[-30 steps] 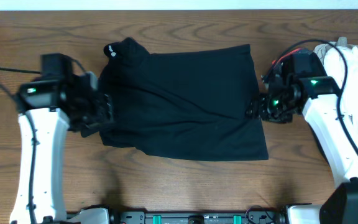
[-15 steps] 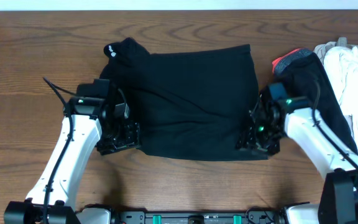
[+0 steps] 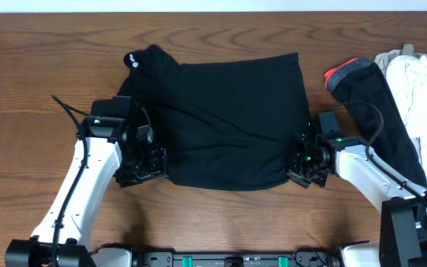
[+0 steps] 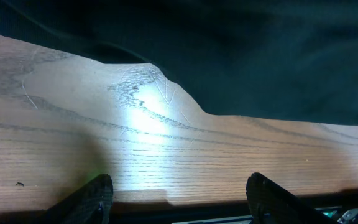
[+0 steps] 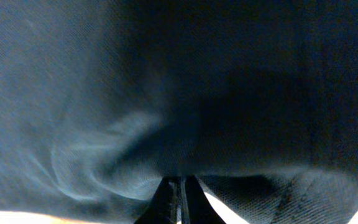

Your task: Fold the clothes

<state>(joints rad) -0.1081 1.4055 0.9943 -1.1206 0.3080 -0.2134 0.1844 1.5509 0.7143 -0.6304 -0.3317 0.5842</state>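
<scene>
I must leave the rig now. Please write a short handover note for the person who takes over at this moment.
Left gripper: fingers open over the table, just short of the near-left edge of the black T-shirt, holding nothing.
Right gripper: fingers shut on the shirt's near-right corner.
Red-edged black garment and white garment lie heaped at the right.
Done: shirt spread out. To do: left grasp, the fold, then the other garments.
</scene>
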